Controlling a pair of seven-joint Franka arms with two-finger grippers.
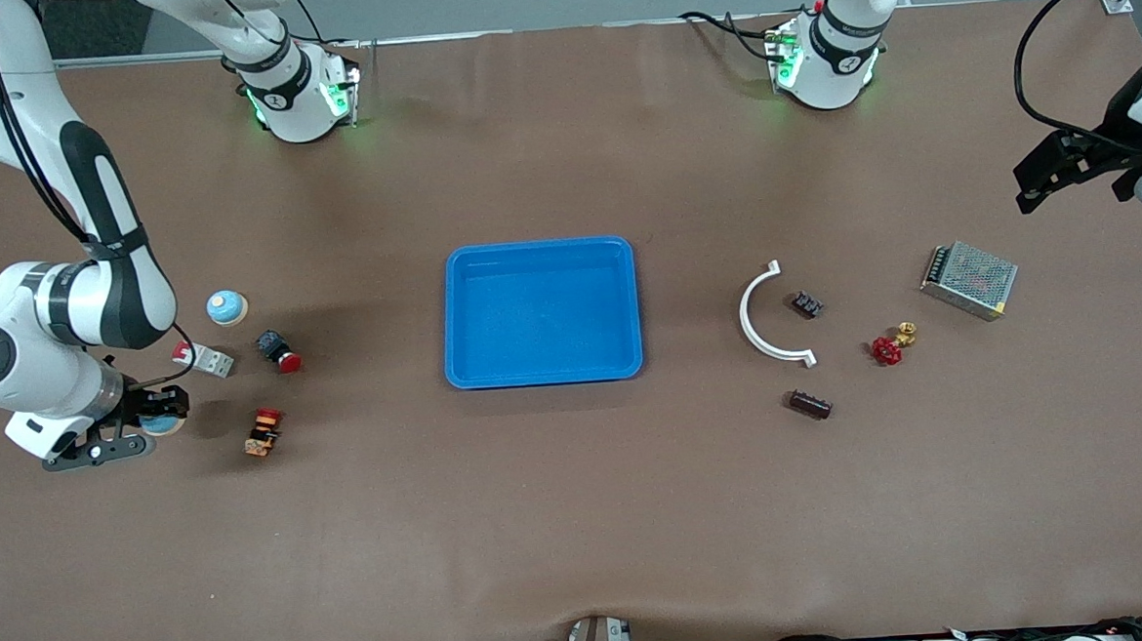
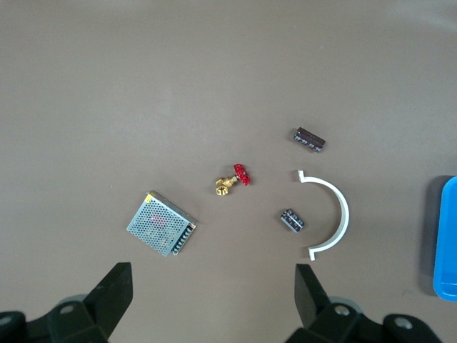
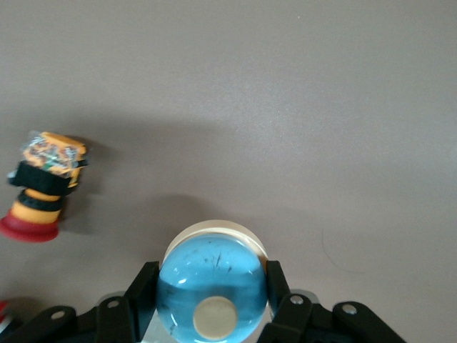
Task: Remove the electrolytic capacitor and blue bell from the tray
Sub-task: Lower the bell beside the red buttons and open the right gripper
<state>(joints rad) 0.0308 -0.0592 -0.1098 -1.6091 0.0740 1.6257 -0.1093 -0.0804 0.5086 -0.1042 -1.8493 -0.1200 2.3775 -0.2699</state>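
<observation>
Brown tabletop (image 1: 542, 517) is sitting wrinkle-free | right gripper (image 3: 213, 300) is clamping blue bell (image 3: 212, 286) at its end | left gripper (image 2: 214, 296) is hanging wide open | capacitor (image 1: 809, 404) is lying near white arc (image 1: 764, 315)

Right gripper (image 3: 212, 286): low at the right arm's end of the table, fingers clamped on a blue bell (image 3: 212, 282). Left gripper (image 2: 214, 293): high over the left arm's end, fingers spread wide, empty, waiting.

White Franka arms w/ black joint bands, green base lights, black cables, black two-finger grippers w/ silver screws.
</observation>
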